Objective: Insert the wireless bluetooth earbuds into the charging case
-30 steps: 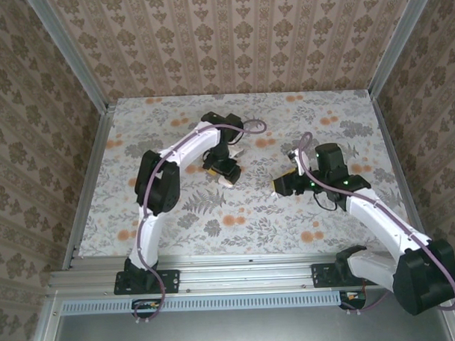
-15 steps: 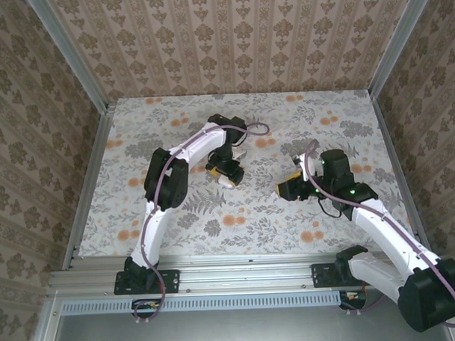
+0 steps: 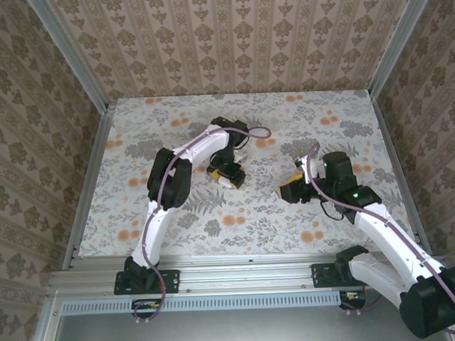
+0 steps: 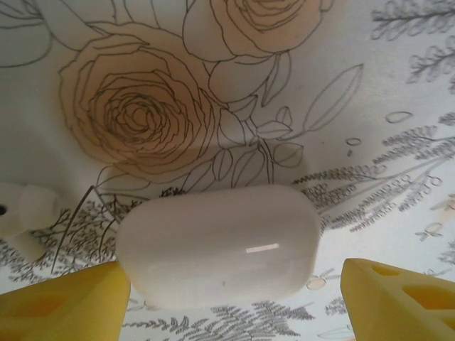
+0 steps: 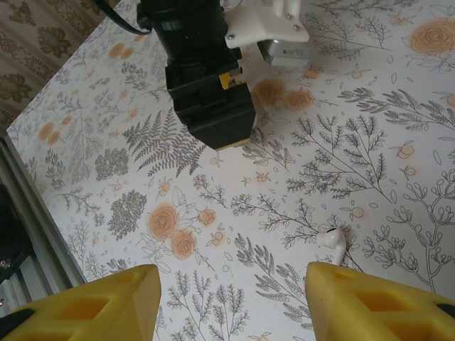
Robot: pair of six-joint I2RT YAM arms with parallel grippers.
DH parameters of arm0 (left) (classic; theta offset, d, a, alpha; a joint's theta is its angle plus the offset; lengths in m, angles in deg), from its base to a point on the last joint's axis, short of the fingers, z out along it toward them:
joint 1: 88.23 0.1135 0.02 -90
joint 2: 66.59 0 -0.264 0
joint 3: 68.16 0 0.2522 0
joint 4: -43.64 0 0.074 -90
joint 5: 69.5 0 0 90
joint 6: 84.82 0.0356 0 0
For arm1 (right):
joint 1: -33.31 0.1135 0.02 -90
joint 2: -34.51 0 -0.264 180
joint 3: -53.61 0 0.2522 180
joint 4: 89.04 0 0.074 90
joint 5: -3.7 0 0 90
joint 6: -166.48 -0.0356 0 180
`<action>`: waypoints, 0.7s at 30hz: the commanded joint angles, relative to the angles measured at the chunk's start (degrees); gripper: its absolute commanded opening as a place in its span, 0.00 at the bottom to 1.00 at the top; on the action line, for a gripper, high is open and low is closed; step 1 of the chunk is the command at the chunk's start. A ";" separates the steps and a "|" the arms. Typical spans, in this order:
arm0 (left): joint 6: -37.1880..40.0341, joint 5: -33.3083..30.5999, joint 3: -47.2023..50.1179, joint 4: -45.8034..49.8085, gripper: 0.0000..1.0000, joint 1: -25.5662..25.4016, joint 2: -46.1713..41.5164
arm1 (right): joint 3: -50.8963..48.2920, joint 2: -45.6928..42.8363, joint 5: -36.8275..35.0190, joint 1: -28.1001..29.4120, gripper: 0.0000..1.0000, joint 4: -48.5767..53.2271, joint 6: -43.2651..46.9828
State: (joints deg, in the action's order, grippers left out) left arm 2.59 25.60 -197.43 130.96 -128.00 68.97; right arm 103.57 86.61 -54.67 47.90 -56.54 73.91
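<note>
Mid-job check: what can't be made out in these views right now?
- Left wrist: charging case lid seam not visible; open or shut unclear.
- Left wrist: white piece at left edge, cut off by frame; unidentifiable.
- Top external: case mostly covered by left gripper; earbud too small to pick out.

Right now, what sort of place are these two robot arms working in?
Most likely a robot test cell in a lab, dressed to look homely: damask wallpaper panels held in an aluminium frame, a floral tabletop, and a metal mounting rail along the near edge.
</note>
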 commanded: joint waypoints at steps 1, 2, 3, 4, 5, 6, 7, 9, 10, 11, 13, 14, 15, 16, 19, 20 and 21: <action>-0.66 -0.09 -1.28 0.80 0.79 -0.16 1.96 | 0.77 -1.20 -1.36 0.41 0.57 2.36 1.38; -0.66 -0.07 -1.45 0.78 0.78 -0.22 2.28 | 0.80 -1.29 -1.38 0.39 0.57 2.39 1.42; -0.70 -0.09 -1.50 0.69 0.77 -0.21 2.49 | 0.80 -1.37 -1.47 0.39 0.57 2.45 1.47; -0.60 -0.11 -1.53 0.54 0.76 -0.17 2.72 | 0.88 -1.46 -1.49 0.40 0.57 2.46 1.48; -0.57 -0.25 -1.63 0.45 0.74 -0.16 2.90 | 0.88 -1.46 -1.48 0.40 0.57 2.43 1.50; -0.56 -0.31 -1.79 0.46 0.72 -0.20 3.06 | 0.89 -1.47 -1.45 0.42 0.57 2.37 1.43; -0.44 -0.43 -1.83 0.52 0.70 -0.22 3.16 | 0.93 -1.47 -1.47 0.43 0.57 2.43 1.42; -0.38 -0.59 -1.86 0.43 0.66 -0.15 3.30 | 0.97 -1.62 -1.48 0.39 0.56 2.43 1.33; -0.23 -0.60 -1.87 0.44 0.63 -0.13 3.33 | 1.03 -1.65 -1.49 0.42 0.56 2.40 1.34; -0.05 -0.55 -1.94 0.53 0.59 -0.13 3.21 | 1.14 -1.79 -1.52 0.39 0.56 2.52 1.33; 0.39 -0.37 -2.09 0.95 0.57 -0.17 2.83 | 1.94 -2.07 -2.44 0.41 0.54 3.42 1.15; 0.35 -0.71 -1.98 1.07 0.57 -0.20 2.40 | 2.43 -2.25 -2.86 0.36 0.54 3.98 0.94; 0.39 -1.17 -1.72 0.99 0.57 -0.22 1.89 | 2.70 -2.56 -3.11 0.35 0.54 4.19 0.91; 0.37 -1.61 -1.21 0.81 0.57 -0.14 1.13 | 2.74 -3.02 -3.29 0.36 0.54 4.05 0.75; 1.09 -1.80 0.58 -0.65 0.55 -0.13 -1.13 | 2.34 -4.43 -3.71 0.36 0.53 2.87 -0.17; 1.69 -1.59 1.89 -1.48 0.55 -0.21 -2.11 | 2.37 -4.95 -4.12 0.43 0.52 3.02 -0.48; 1.92 -1.76 2.90 -2.14 0.54 -0.18 -2.84 | 2.55 -5.41 -5.03 0.43 0.51 3.47 -1.15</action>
State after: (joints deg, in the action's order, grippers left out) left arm 2.59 24.12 -196.84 130.22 -127.91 69.28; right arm 104.08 82.89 -57.38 47.90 -54.22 74.46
